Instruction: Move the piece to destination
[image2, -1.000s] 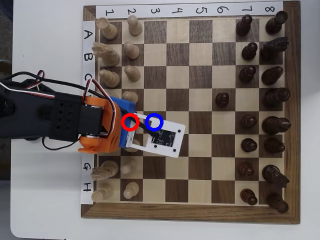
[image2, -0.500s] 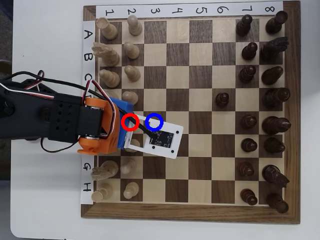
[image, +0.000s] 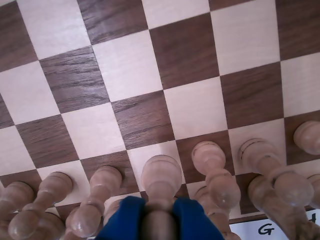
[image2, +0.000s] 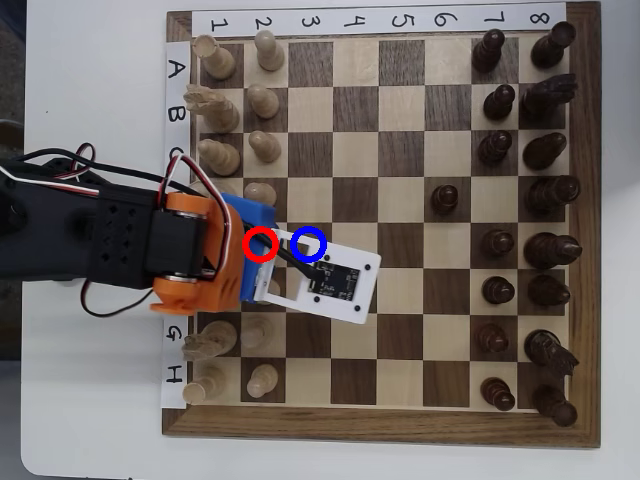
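We see the blue gripper (image: 159, 220) fingers clamped around the pale pawn (image: 161, 176), high up at its head; we judge it light, rigid, smooth, easily tipped.

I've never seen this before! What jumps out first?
The orange and black robot arm reaches over the chessboard's left side in the overhead view, beside a red ring and a blue ring. In the wrist view, blue fingers squeeze a pale pawn.
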